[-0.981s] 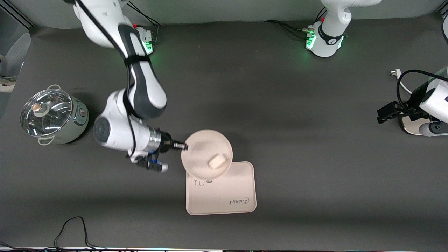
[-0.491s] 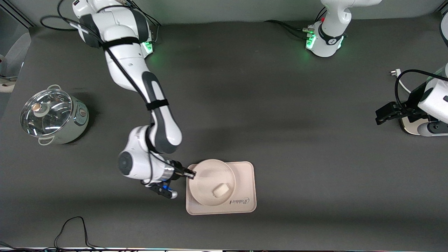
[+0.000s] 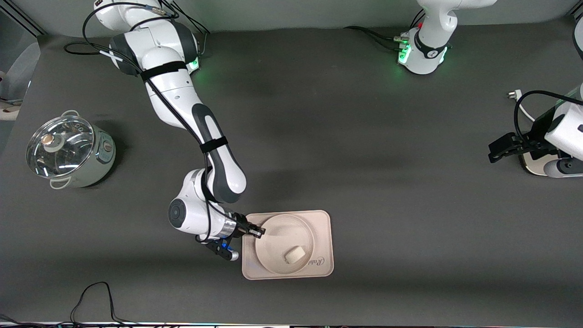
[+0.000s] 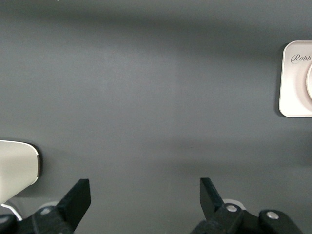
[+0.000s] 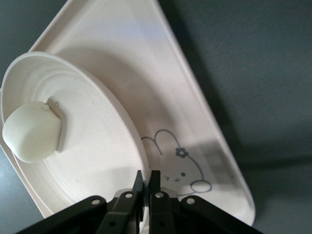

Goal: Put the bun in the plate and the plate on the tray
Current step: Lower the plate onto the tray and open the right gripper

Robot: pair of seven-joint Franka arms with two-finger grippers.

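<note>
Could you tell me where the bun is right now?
The bun lies in the plate, which sits on the tray, toward the front camera's edge of the table.

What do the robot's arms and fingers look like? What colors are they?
Both arms are glossy white with dark grey joint sections. Black cables run along the right arm, held by black straps, and green lights glow at both bases. The right gripper and the left gripper are black, with thin black fingers.

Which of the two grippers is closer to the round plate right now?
The right one. The right gripper has its fingers shut on the rim of the plate, which sits on the tray. The left gripper waits, open, at the left arm's end of the table.
</note>
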